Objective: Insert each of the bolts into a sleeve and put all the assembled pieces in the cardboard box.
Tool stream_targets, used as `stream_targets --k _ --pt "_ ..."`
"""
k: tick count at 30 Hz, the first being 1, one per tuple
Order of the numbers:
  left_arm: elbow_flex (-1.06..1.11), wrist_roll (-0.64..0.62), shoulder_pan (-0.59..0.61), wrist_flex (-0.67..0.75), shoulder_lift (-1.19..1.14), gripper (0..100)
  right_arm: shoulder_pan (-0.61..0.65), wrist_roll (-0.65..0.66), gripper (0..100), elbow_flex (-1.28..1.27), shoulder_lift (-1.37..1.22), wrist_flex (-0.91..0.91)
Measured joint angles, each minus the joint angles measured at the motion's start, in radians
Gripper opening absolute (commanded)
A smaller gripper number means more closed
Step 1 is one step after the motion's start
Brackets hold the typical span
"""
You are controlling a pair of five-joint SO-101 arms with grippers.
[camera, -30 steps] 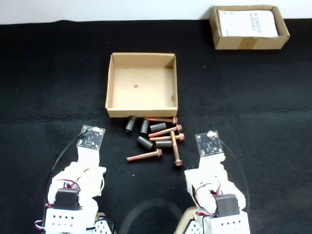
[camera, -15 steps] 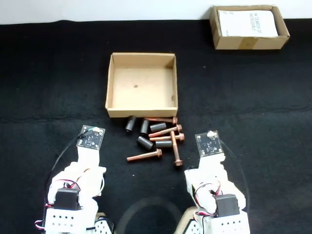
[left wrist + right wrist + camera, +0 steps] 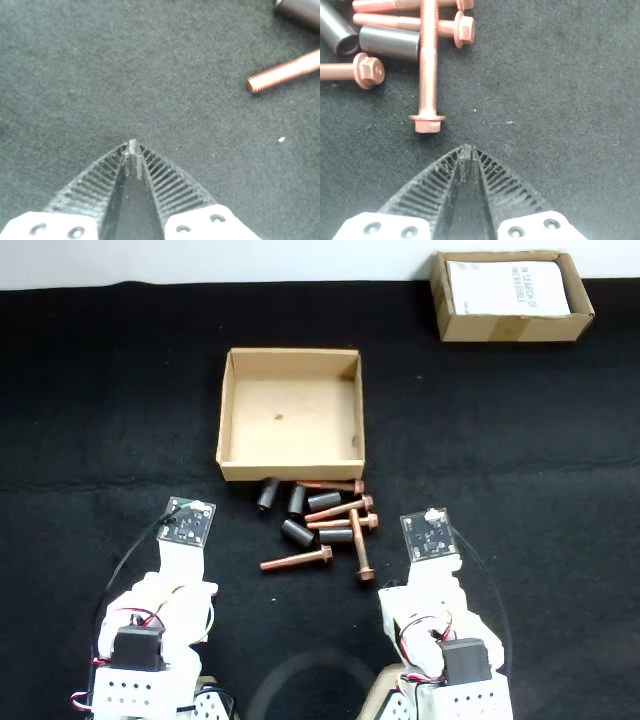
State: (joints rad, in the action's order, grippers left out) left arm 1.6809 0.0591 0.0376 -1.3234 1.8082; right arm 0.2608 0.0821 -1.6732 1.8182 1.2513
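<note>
Several copper bolts (image 3: 338, 523) and dark sleeves (image 3: 297, 533) lie loose in a pile just in front of the open cardboard box (image 3: 226, 412). One bolt (image 3: 296, 560) lies apart at the pile's near left, and its threaded tip (image 3: 280, 76) shows in the left wrist view. My left gripper (image 3: 133, 148) is shut over bare cloth, left of the pile. My right gripper (image 3: 467, 151) is shut too, just short of the head of a lengthwise bolt (image 3: 427, 75). A sleeve (image 3: 389, 43) lies beside that bolt.
A second cardboard box (image 3: 511, 296) holding a white sheet sits at the far right corner. Black cloth (image 3: 520, 460) covers the table. Both arm bases (image 3: 160, 640) stand at the near edge, with open cloth to either side of the pile.
</note>
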Motion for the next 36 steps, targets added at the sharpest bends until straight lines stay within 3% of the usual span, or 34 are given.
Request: stream_targets --k 36 --pt "-0.003 0.000 0.000 0.035 0.000 1 0.000 0.000 0.8 0.000 0.000 0.000"
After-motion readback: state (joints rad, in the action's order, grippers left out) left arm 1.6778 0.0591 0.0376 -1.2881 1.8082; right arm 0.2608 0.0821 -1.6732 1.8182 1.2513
